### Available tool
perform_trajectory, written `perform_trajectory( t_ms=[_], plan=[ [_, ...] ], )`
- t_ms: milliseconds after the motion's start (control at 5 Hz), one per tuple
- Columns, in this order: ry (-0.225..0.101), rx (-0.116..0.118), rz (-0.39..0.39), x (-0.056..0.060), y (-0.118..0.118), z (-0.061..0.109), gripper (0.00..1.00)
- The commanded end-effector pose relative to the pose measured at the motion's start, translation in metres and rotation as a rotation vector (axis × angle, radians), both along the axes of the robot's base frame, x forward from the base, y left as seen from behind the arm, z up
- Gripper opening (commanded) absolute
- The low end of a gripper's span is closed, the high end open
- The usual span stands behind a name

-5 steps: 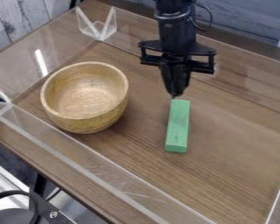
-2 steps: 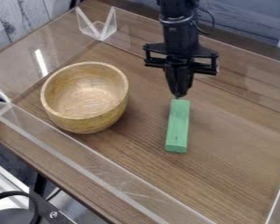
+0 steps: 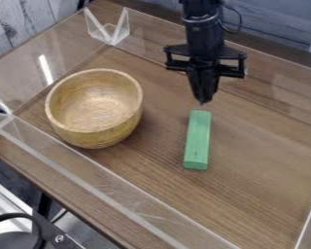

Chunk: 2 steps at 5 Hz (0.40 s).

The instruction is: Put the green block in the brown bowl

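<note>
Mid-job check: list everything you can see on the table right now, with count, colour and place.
green block: 1, bright green, flat on the table right of centre, below the gripper tip, apart from the bowl.
brown bowl: 1, light tan wood, left of the block, upright, nothing inside.
clear plastic piece: 1, transparent, far left corner.
table: 1, brown wood grain, with clear walls around it.
gripper: 1, black, pointing down, shut, holding nothing, above the block's far end.
</note>
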<state>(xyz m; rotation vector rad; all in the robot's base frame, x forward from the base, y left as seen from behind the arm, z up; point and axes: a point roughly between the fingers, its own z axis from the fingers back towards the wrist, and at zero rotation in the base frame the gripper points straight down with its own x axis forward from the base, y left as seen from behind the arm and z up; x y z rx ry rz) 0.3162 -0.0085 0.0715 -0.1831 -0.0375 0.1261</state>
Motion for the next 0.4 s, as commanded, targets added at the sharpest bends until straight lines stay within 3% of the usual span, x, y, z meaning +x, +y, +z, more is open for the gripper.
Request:
perform_trajectory(
  t_ms=[0, 200],
  plan=[
    [-0.052, 0.005, 0.002, 0.0107, 0.0011, 0.0105, 1.00],
    [-0.042, 0.009, -0.002, 0.0103, -0.0002, 0.0038, 1.00]
  ],
)
